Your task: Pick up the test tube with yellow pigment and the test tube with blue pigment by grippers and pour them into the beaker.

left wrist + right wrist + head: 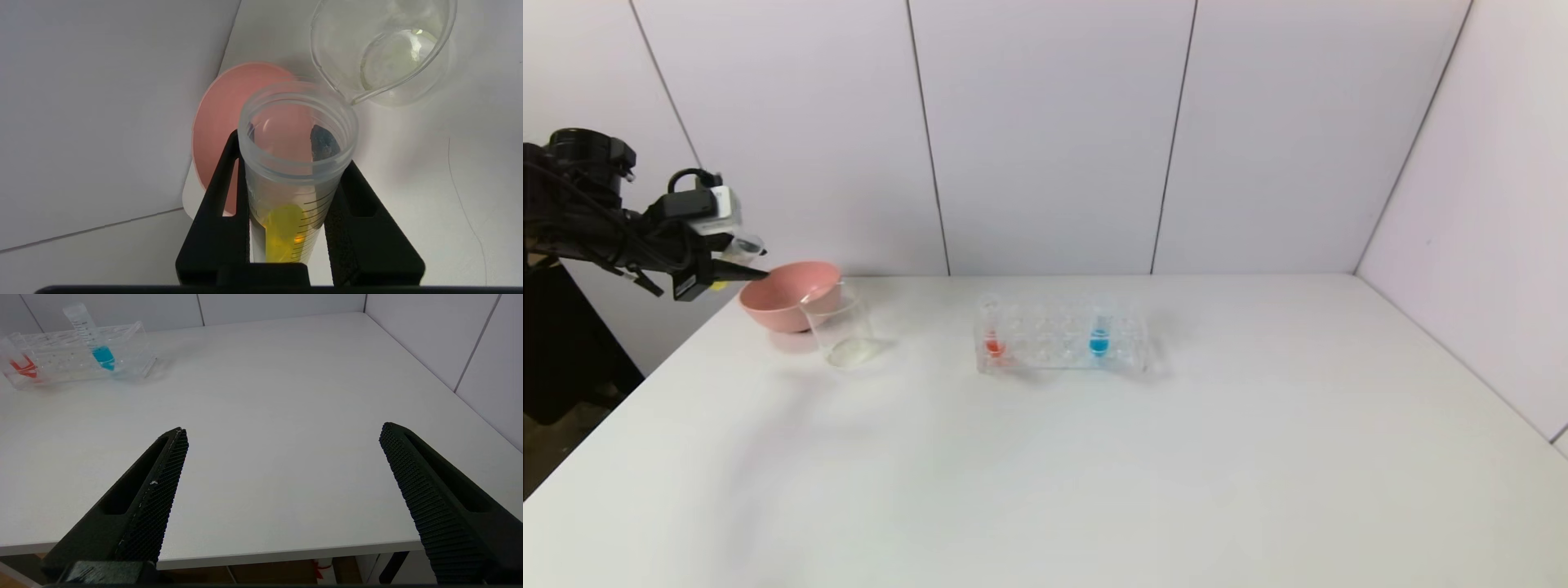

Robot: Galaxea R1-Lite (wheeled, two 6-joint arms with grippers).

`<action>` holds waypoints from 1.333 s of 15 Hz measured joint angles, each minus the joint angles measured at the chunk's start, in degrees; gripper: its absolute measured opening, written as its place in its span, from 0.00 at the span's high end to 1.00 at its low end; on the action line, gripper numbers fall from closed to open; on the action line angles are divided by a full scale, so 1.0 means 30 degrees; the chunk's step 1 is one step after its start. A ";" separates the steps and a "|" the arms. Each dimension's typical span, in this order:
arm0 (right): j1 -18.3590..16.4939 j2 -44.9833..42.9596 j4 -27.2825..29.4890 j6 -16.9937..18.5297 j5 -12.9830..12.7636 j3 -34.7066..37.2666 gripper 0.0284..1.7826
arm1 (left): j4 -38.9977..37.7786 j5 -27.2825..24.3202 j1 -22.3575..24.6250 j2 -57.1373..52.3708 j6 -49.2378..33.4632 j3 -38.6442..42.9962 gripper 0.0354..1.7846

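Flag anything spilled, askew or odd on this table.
No spill shows. One oddity: the left gripper holds the yellow tube over the pink bowl, not the beaker.

Bright, even light; soft shadows on the white table (1094, 457).

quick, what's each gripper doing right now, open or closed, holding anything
left gripper: closed on the test tube with yellow pigment, up at the table's left edge near the pink bowl.
right gripper: open, holding nothing.

Matt white table (1094, 457), clear glass beaker (843, 331)
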 joint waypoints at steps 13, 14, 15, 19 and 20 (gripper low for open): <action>0.0008 0.0000 0.0000 0.0000 0.0008 0.0000 0.04 | -0.0252 0.3584 -0.1386 0.0219 0.1426 -0.0207 0.72; 0.0008 0.0000 0.0008 0.0000 0.0000 0.0000 0.04 | -0.0341 0.3885 -0.1495 0.0219 0.1548 -0.0207 0.72; 0.0008 0.0000 0.0000 0.0000 0.0000 0.0000 0.04 | -0.0414 0.4035 -0.1617 0.0219 0.1719 -0.0207 0.72; 0.0000 0.0000 0.0000 0.0000 0.0000 0.0000 0.04 | -0.0435 0.4909 -0.2040 0.0219 0.3401 -0.0309 0.72; 0.0000 0.0000 0.0000 0.0000 0.0000 0.0000 0.04 | -0.0435 0.5055 -0.2158 0.0228 0.3860 -0.0313 0.72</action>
